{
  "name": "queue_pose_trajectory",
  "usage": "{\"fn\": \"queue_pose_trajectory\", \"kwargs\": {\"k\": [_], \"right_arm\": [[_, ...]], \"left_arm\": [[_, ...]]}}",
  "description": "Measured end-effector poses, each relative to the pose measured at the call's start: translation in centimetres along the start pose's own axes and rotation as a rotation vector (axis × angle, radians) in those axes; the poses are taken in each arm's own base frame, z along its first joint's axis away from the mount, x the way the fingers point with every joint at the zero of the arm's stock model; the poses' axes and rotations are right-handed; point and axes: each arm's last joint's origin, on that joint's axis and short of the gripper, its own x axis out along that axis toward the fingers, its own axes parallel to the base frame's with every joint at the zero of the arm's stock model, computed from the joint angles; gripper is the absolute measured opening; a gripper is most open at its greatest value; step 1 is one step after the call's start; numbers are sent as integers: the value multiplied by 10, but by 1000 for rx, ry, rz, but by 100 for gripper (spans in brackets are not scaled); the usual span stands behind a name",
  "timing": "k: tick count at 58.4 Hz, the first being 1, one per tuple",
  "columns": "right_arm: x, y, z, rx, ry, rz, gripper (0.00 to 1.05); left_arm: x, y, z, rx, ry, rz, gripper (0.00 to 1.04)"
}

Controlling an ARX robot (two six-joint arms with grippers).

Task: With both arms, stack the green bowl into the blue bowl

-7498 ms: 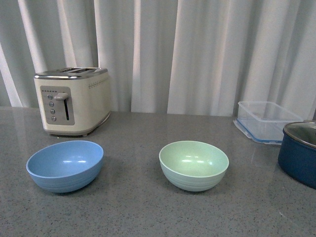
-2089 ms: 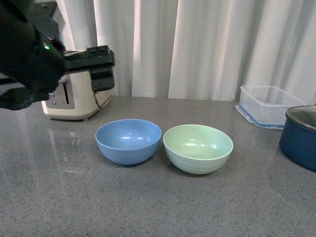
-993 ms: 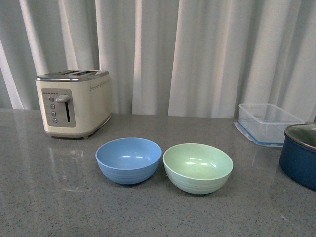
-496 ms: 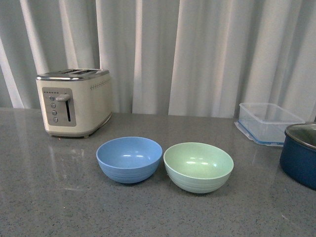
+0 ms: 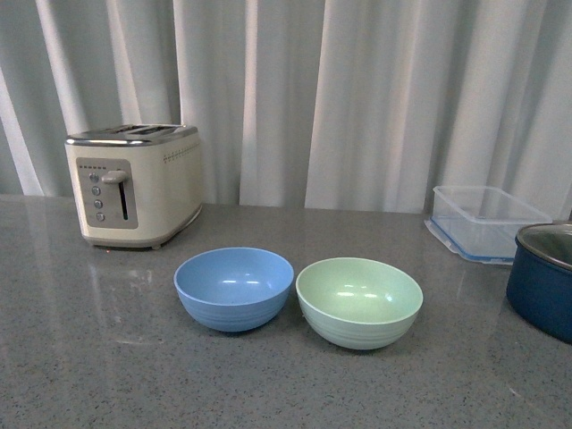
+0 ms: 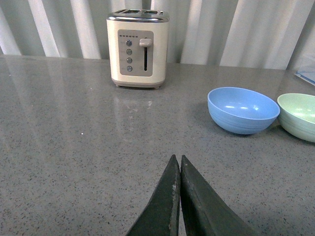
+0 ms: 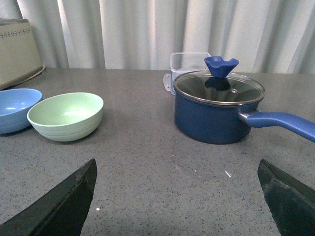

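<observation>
Tabletop looks like speckled grey stone with a soft sheen, the blue bowl and green bowl look like matte plastic with faint ridges, the toaster is glossy cream with a shiny metal top, the container is clear plastic, and the pot is glossy navy with a glass lid.

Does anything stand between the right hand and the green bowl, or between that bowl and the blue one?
Nothing visible: bare counter lies between the open right hand and the green bowl; the blue bowl sits beside it.

A cream toaster, a clear container and a lidded navy pot stand on the grey counter.
</observation>
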Motion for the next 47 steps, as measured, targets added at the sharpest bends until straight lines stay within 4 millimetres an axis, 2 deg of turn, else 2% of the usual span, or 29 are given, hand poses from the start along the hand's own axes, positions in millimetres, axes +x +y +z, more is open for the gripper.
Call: {"fn": "queue_pose_trajectory", "kwargs": {"k": [18, 27, 38, 45, 47], "right_arm": [[0, 0, 0, 0, 0, 0, 95], [0, 0, 0, 0, 0, 0, 95], [0, 0, 0, 0, 0, 0, 95], [0, 0, 0, 0, 0, 0, 95], [0, 0, 0, 14, 97, -13, 95]], "left_arm": [[-6, 0, 0, 0, 0, 0, 4], [-17, 0, -3, 0, 8, -2, 4], [-17, 0, -3, 0, 7, -1, 4], [-17, 0, -3, 0, 7, -1, 25], [-17, 0, -3, 0, 7, -1, 32]]}}
